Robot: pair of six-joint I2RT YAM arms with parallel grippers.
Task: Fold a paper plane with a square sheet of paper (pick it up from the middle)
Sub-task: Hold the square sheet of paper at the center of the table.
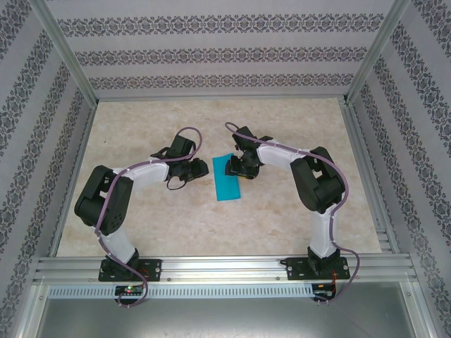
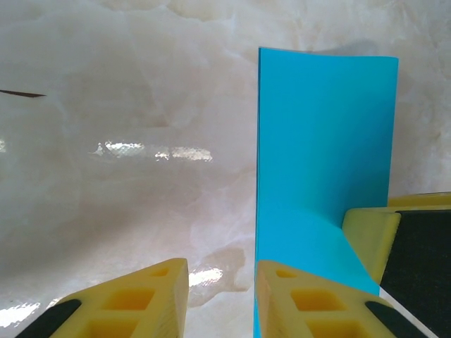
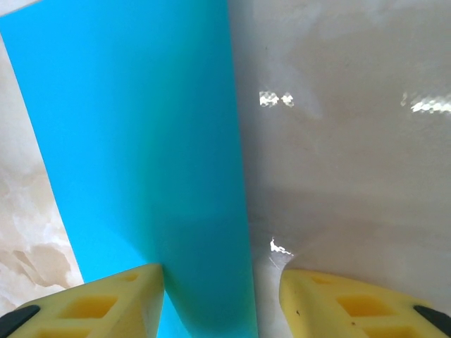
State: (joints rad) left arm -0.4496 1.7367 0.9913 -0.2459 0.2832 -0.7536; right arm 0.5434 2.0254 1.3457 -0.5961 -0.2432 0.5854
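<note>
Yellow moulded fingers with hollow cells tip both end effectors. The left end effector point(image 2: 222, 274) stands part open with bare surface in its gap. Its inner finger point(image 2: 310, 299) overlaps one long edge of the square sheet of paper point(image 2: 324, 155). The right end effector point(image 3: 222, 276) is likewise part open, gripping nothing. Its inner finger rests over the sheet, probably to pin it for creasing. The sheet is thin, matte and cyan. It lies flat as a narrow rectangle, apparently folded in half, at the middle of the glossy, marble-patterned surface point(image 1: 141, 225).

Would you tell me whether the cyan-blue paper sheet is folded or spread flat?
Folded, apparently in half: the thin cyan-blue paper sheet lies as a narrow rectangle, not a square.
</note>
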